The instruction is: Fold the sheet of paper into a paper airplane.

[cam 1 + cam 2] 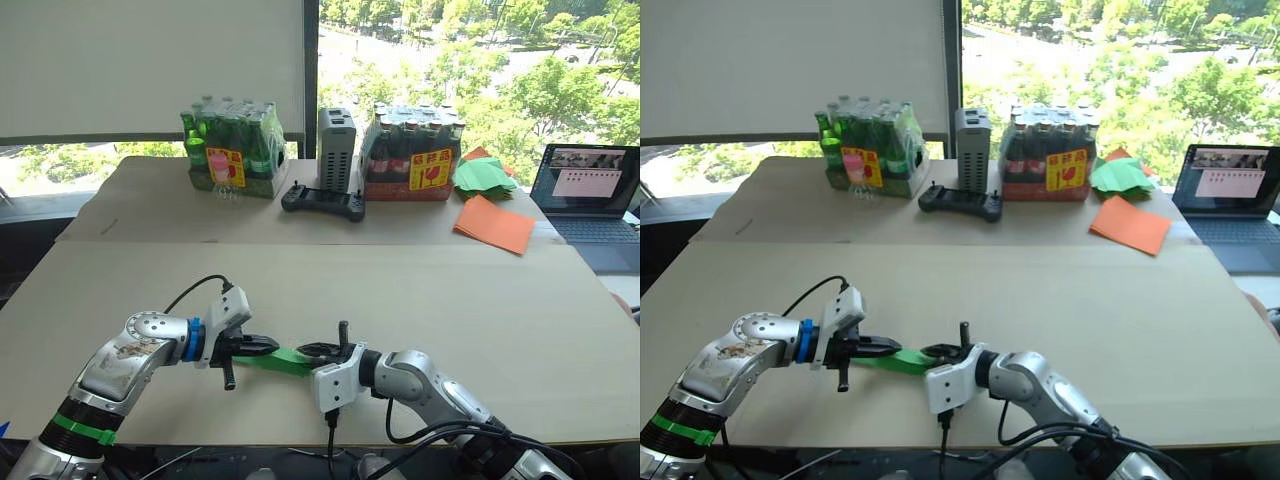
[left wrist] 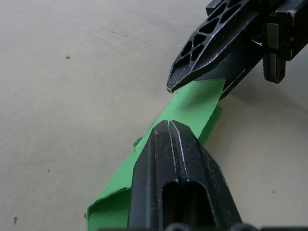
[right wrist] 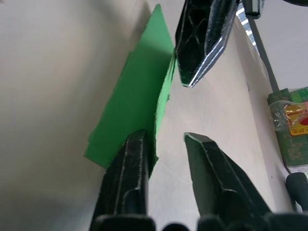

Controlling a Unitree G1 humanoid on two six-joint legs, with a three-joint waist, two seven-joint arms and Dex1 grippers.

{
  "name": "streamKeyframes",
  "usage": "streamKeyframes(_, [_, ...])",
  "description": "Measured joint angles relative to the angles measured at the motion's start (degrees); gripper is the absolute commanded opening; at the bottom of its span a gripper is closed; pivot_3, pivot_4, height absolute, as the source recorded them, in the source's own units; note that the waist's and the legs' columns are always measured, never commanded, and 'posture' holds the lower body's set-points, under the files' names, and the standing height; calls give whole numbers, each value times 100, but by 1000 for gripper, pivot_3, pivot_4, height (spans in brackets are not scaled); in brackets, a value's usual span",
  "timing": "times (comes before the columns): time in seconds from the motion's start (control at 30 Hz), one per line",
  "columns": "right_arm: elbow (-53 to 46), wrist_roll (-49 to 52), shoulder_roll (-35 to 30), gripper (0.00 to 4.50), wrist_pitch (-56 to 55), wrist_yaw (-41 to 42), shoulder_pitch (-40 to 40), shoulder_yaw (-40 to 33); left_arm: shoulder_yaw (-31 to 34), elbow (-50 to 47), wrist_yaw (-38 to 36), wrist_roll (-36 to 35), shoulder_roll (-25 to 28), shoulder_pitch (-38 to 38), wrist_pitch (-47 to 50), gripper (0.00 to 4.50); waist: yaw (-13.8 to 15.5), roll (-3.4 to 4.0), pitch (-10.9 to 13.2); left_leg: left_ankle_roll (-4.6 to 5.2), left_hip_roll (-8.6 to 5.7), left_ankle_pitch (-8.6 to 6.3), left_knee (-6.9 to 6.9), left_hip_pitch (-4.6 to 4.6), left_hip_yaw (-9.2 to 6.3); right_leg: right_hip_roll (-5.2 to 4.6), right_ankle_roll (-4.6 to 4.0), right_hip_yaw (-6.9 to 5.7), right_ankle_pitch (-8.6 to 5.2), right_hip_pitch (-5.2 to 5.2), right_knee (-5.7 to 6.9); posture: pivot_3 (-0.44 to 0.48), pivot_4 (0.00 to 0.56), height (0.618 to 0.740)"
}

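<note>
The sheet of paper (image 1: 285,361) is bright green and folded into a long narrow wedge, held low over the near part of the table (image 1: 520,320). My left gripper (image 1: 262,345) is shut on its left end; in the left wrist view the closed fingertips (image 2: 167,124) pinch the paper (image 2: 192,103). My right gripper (image 1: 318,350) is at the other end and open. In the right wrist view one finger (image 3: 130,159) rests at the paper's (image 3: 137,96) edge, the other finger (image 3: 211,163) stands clear of it, and the left gripper (image 3: 190,79) points in from opposite.
At the back stand a pack of green bottles (image 1: 232,150), a grey box (image 1: 336,148), a black controller (image 1: 323,203) and a pack of dark bottles (image 1: 415,155). An orange sheet (image 1: 495,224), a heap of green sheets (image 1: 483,175) and a laptop (image 1: 590,190) lie at the far right.
</note>
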Motion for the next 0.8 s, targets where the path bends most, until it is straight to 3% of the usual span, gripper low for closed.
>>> streamKeyframes(0.1, [-282, 351, 2, 3335, 343, 396, 60, -161, -45, 46, -41, 101, 45, 46, -46, 0, 5, 0, 0, 0, 0, 0, 0, 0, 0, 0, 0, 0, 0, 1, -1, 0, 150, 740])
streamKeyframes(0.4, [-1321, 1609, -442, 3335, 1762, 1902, 330, -468, -197, 367, -103, 371, -6, 158, -414, 0, 19, 1, 1, 0, 0, 0, 0, -9, -2, -1, 0, -5, 0, -5, -2, 0, 150, 740])
streamKeyframes(0.53, [-1778, 2326, -218, 3335, 2652, 2189, 372, -614, -203, 438, -119, 430, -54, 154, -523, 0, 8, 2, 1, 1, 1, 0, 0, -8, -4, 0, 0, -5, 0, -5, 1, 0, 150, 740])
streamKeyframes(0.7, [-1846, 3022, 653, 1762, 4316, 1924, -93, -880, -203, 449, -132, 447, -57, 152, -538, 0, 7, 2, 1, 0, 1, 0, 0, -8, -6, 0, -1, -6, 0, -8, 5, 0, 150, 740])
streamKeyframes(0.8, [-1713, 3077, 821, 779, 4782, 1736, -351, -865, -204, 439, -130, 445, -60, 152, -538, 0, 14, 3, 2, 0, 0, 0, 0, -11, -5, -1, 0, -7, 0, -9, 1, 0, 150, 740])
